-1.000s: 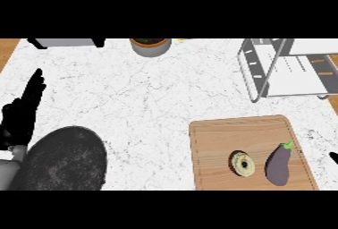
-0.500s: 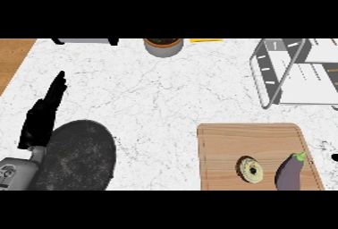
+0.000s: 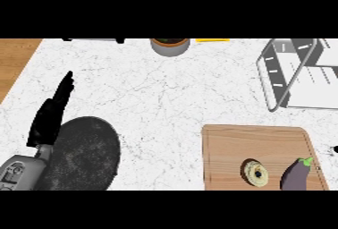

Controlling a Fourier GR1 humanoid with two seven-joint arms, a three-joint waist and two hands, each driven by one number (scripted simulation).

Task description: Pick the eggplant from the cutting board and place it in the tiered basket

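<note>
Purple eggplant (image 3: pixel 295 175) lies on the board (image 3: pixel 257 145), stem toward one o'clock; left hand (image 3: pixel 49 115) flat-fingered, empty.

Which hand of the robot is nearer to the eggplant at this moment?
Right. Only a small dark tip of the right hand shows at the view's right edge, just beside the eggplant. The left hand rests open far across the counter, at the view's left.

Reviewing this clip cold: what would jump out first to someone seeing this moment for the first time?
The dark round plate at lower left, with the left hand held open and fingers up beside it. Next, the wooden cutting board at lower right, carrying a purple eggplant and a bagel side by side. The wire tiered basket stands at upper right.
</note>
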